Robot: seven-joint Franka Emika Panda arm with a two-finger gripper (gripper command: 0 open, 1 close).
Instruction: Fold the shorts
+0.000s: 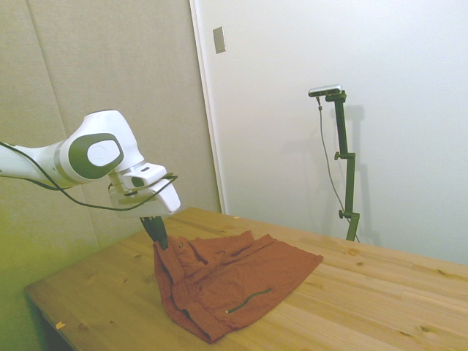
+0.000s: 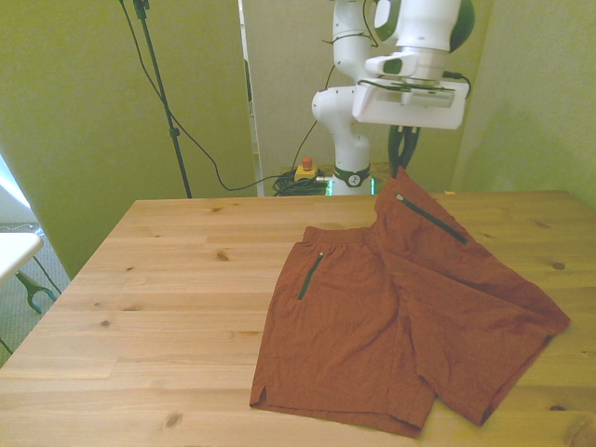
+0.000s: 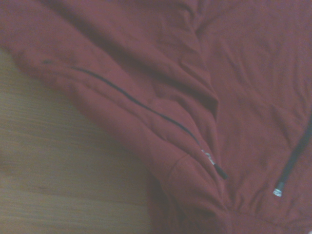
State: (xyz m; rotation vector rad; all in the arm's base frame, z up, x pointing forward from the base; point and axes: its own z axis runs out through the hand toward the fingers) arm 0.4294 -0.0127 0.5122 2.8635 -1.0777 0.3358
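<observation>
The rust-orange shorts (image 2: 372, 317) lie spread on the wooden table (image 2: 168, 279), toward the front view's right. One waistband corner is lifted off the wood, and the cloth slopes down from it. My gripper (image 2: 400, 156) is shut on that raised corner. In the side view the gripper (image 1: 156, 230) pinches the corner of the shorts (image 1: 234, 281) nearest the arm, a little above the table (image 1: 380, 292). Two dark pocket zippers show, one flat (image 2: 310, 275) and one on the lifted part (image 2: 430, 219). The wrist view shows creased shorts (image 3: 195, 73) over wood.
Bare wood spans the front view's left half of the table. Behind the far edge, cables and a small red-topped device (image 2: 304, 170) sit by the robot's base. A white object (image 2: 14, 247) stands off the table's left side.
</observation>
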